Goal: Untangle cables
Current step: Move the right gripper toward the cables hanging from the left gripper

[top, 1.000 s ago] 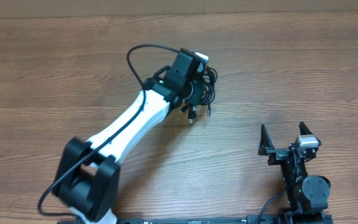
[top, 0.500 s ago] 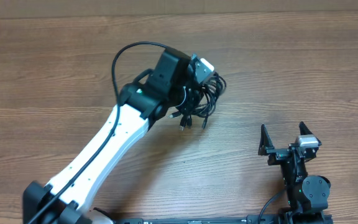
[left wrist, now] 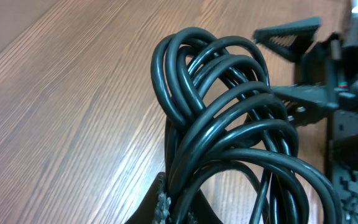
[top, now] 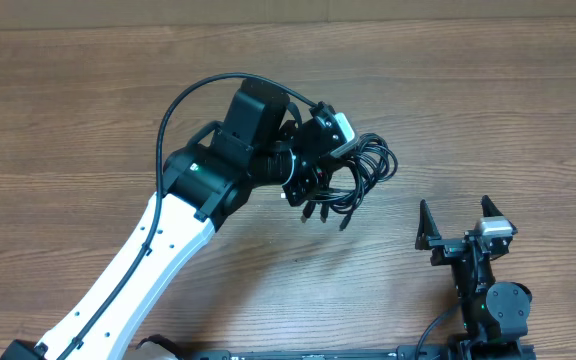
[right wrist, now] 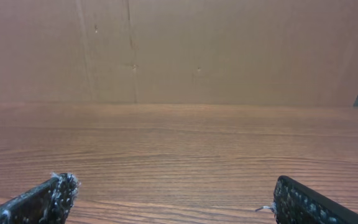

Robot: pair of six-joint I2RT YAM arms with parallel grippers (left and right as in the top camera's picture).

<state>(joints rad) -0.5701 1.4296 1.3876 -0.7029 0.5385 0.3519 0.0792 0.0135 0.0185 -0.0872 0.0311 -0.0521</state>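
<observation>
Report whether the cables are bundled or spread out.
Bundled. The cables form one tight coil of overlapping loops, clamped by the left gripper, jaws shut. The left wrist view shows the loops stacked together.

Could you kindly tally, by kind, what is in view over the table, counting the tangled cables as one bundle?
black cable bundle: 1 (separate cords cannot be counted)
grippers: 2, the left gripper shut on the bundle, the right gripper open and empty
Total: 3
</observation>
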